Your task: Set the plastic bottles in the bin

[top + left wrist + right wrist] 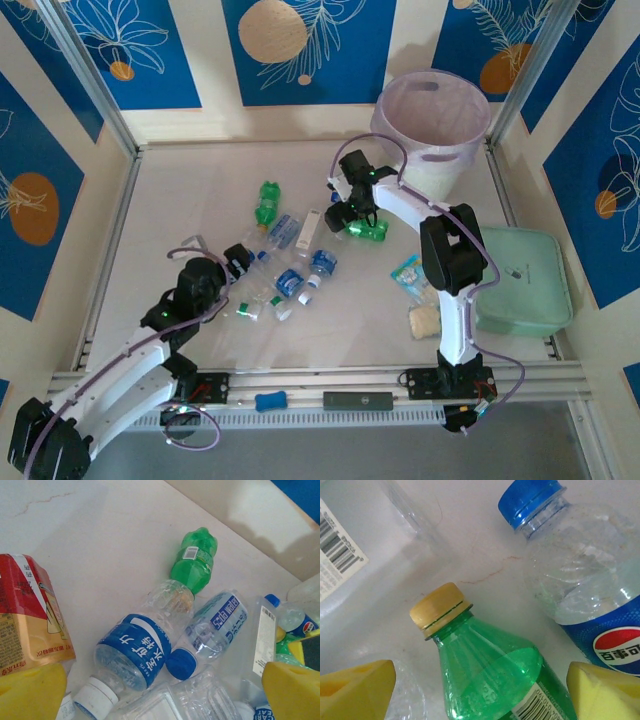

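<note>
Spreading over the middle of a white counter (180,200) walled by cream and blue leaf-patterned panels (300,50), the plastic bottles (290,282) lie loose: two green, one far left (267,203) and one right (372,231), plus about six clear bottles (322,263), too tangled to count surely. One bin (445,165) stands far right, with one mint-green case (525,285), one snack packet (408,270) and one tan biscuit (425,321) nearer. The left end effector (240,262) hangs wide open at the heap's near left, and the right end effector (357,215) is open astride the right green bottle.
</note>
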You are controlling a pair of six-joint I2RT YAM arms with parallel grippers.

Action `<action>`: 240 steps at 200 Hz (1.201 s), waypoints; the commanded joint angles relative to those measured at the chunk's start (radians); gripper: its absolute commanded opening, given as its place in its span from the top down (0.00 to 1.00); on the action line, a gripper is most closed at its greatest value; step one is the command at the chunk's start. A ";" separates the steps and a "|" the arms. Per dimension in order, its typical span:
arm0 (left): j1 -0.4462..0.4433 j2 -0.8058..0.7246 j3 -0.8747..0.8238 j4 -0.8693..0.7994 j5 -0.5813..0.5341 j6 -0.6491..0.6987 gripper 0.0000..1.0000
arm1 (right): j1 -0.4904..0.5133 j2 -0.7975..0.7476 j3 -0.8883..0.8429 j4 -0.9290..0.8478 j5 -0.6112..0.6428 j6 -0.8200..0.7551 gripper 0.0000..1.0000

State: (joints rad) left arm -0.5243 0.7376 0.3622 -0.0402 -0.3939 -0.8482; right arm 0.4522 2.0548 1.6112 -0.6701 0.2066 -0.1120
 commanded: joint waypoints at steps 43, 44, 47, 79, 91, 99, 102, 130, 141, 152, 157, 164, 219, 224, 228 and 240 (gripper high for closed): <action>0.014 0.108 0.031 0.099 0.049 0.005 0.00 | -0.012 -0.125 -0.200 -0.026 0.034 0.061 0.11; 0.014 0.111 0.032 0.100 0.050 0.006 0.00 | -0.012 -0.127 -0.203 -0.026 0.034 0.063 0.11; 0.014 0.117 0.033 0.104 0.053 0.006 0.00 | -0.012 -0.132 -0.207 -0.026 0.034 0.065 0.11; 0.014 0.170 0.050 0.133 0.088 0.003 0.00 | -0.011 -0.157 -0.263 -0.017 0.038 0.088 0.11; 0.014 0.186 0.053 0.141 0.102 0.002 0.00 | -0.010 -0.153 -0.267 -0.016 0.036 0.094 0.11; 0.014 0.194 0.057 0.144 0.110 0.001 0.00 | -0.010 -0.151 -0.265 -0.012 0.034 0.097 0.12; 0.014 0.197 0.057 0.145 0.113 -0.001 0.00 | -0.010 -0.149 -0.265 -0.011 0.033 0.098 0.13; 0.014 0.227 0.061 0.164 0.158 -0.009 0.00 | -0.009 -0.133 -0.248 -0.009 0.025 0.101 0.17; 0.014 0.238 0.064 0.164 0.173 -0.009 0.00 | -0.006 -0.127 -0.241 -0.007 0.024 0.099 0.19; 0.014 0.248 0.066 0.166 0.183 -0.009 0.00 | -0.006 -0.121 -0.234 -0.006 0.021 0.097 0.22; 0.014 0.251 0.065 0.167 0.184 -0.009 0.00 | -0.004 -0.118 -0.228 -0.006 0.020 0.094 0.23; 0.014 0.256 0.066 0.171 0.188 -0.010 0.00 | -0.003 -0.115 -0.223 -0.007 0.019 0.094 0.24; 0.014 0.259 0.066 0.172 0.189 -0.007 0.00 | 0.008 -0.095 -0.216 -0.002 0.020 0.091 0.35; 0.014 0.259 0.064 0.171 0.188 -0.007 0.00 | 0.009 -0.095 -0.218 0.000 0.022 0.090 0.36; 0.014 0.258 0.063 0.171 0.188 -0.008 0.00 | 0.009 -0.096 -0.220 0.001 0.024 0.090 0.37; 0.014 0.253 0.060 0.169 0.188 -0.009 0.00 | 0.014 -0.097 -0.224 0.007 0.032 0.089 0.40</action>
State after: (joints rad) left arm -0.5217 0.9970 0.4026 0.1169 -0.2161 -0.8486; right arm 0.4530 1.9362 1.3724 -0.6678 0.2398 -0.0185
